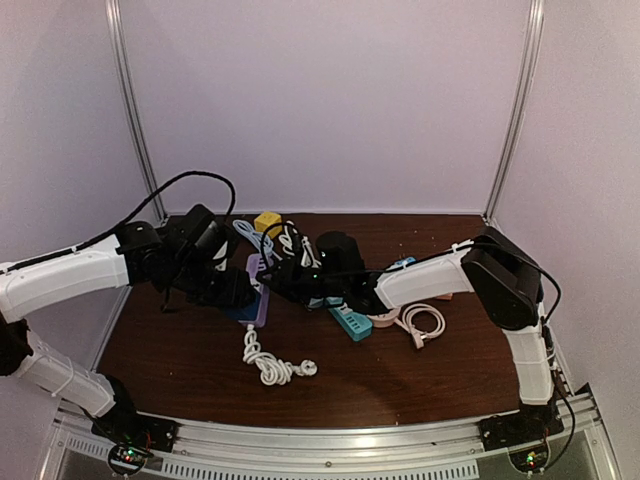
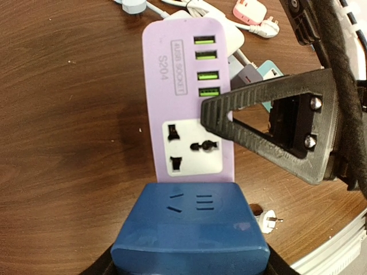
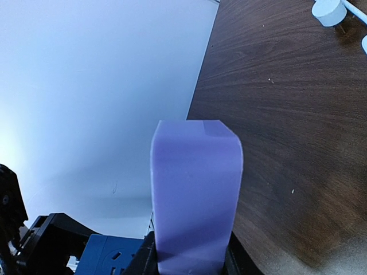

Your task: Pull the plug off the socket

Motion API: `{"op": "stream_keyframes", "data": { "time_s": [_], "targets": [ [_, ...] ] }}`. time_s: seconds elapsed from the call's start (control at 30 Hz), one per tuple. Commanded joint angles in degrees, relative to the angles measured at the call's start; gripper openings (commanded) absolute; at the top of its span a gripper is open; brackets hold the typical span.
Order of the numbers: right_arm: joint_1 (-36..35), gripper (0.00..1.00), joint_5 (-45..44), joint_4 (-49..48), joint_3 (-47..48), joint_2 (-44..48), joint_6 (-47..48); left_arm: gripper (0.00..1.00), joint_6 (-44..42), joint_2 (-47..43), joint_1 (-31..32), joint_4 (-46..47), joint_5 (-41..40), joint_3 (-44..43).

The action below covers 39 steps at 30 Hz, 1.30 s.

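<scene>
Left wrist view, lower centre: the blue plug (image 2: 192,223) is clamped by the left gripper (image 2: 192,262) and the purple socket strip (image 2: 183,97) by the right gripper (image 3: 189,258), yet the plug is judged still seated, so the pull itself is left.

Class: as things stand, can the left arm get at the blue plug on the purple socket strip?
Likely yes: the blue plug sits clamped in the left tool, nothing in between; the right tool grips the purple strip.
</scene>
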<state>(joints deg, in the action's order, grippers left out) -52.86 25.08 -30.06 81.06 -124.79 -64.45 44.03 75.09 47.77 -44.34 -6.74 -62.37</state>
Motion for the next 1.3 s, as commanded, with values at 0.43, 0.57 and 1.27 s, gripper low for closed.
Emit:
{"op": "stream_keyframes", "data": {
  "time_s": [0.43, 0.57, 1.27],
  "targets": [
    [3.6, 0.00, -7.8, 8.2, -4.9, -1.7, 5.8, 0.17, 1.7, -4.7, -0.5, 2.7, 8.3, 2.2],
    [3.6, 0.00, -6.8, 8.0, -4.5, -1.5, 6.0, 0.17, 0.5, -5.0, -2.0, 1.4, 8.4, 1.0],
    [-4.7, 0.01, 4.4, 19.1, 15.6, -11.9, 10.7, 0.16, -1.2, -3.8, -14.9, -3.5, 2.7, 0.8]
  ]
}}
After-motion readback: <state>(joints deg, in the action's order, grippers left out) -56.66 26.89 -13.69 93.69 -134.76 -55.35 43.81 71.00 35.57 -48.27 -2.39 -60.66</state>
